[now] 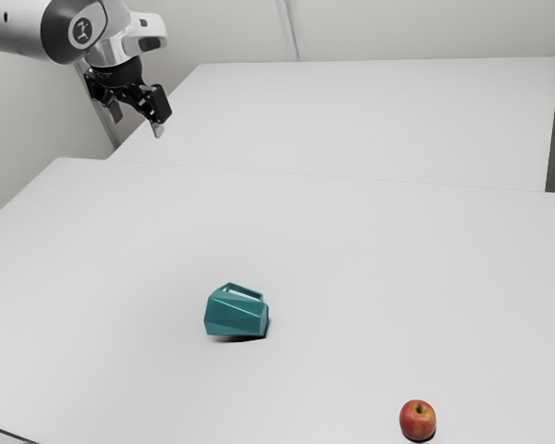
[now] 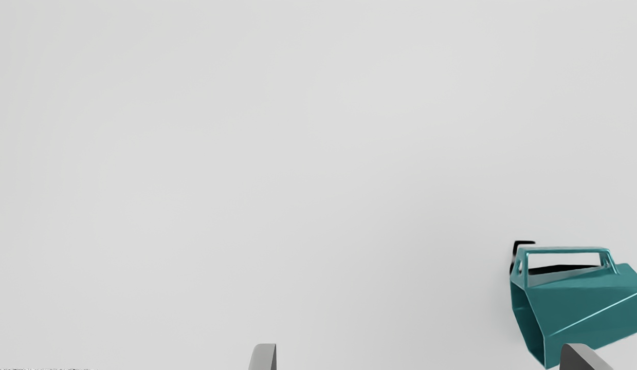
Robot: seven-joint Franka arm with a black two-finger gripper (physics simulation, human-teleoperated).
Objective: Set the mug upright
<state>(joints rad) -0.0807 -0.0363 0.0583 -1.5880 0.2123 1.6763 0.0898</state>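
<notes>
- End effector (image 1: 137, 122), operated by me remotely: raised at the exterior view's upper left, well apart from the mug; its two fingers (image 2: 264, 358) stand apart, with nothing clamped between them.
- Mug (image 1: 236, 316), teal and faceted: lying on its side on the white desk (image 1: 351, 250), left of centre in the exterior view, not upright.
- Handle (image 2: 565, 250): a squared loop along the mug's flank; in my wrist view a dark shadow shows through it.
- Mouth (image 2: 527, 324): open, sideways; one fingertip partly overlaps the mug's body in my wrist view.
- Apple (image 1: 417, 419), red: on the desk, toward the exterior view's lower right, well apart from the mug.
</notes>
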